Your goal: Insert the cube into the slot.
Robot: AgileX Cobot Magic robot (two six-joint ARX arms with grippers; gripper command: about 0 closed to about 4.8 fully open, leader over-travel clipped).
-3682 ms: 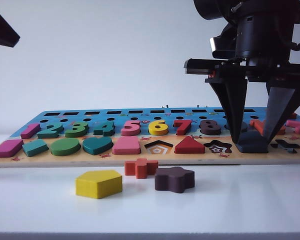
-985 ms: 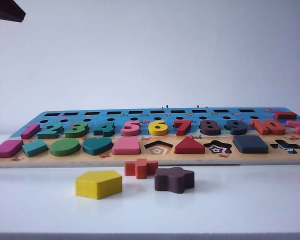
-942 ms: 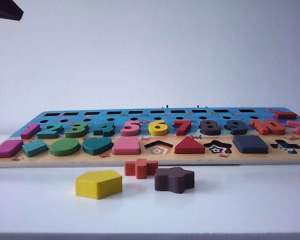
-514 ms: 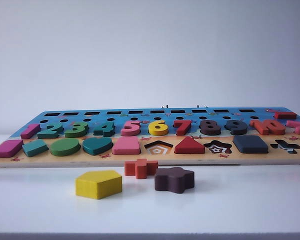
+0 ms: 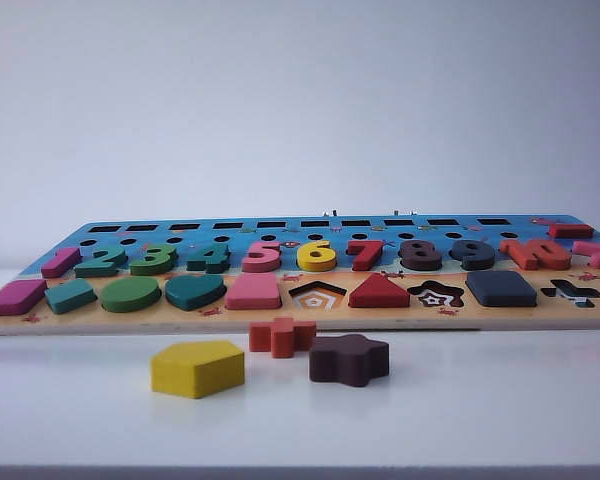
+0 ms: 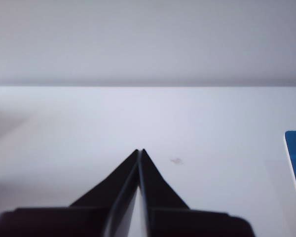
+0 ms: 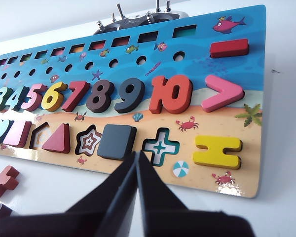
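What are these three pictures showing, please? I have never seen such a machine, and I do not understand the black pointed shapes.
They come from a robot with two arms. One camera stands off the arms and faces the table; neither arm appears there. The other two sit on the wrists.

The black points are two-finger grippers. The left gripper is shut and empty above bare white table. The right gripper is shut and empty, near the puzzle board.

The navy cube already sits in its slot, between the star-shaped cutout and the cross cutout.

Loose on the table: a yellow pentagon, a red cross, a dark brown block.
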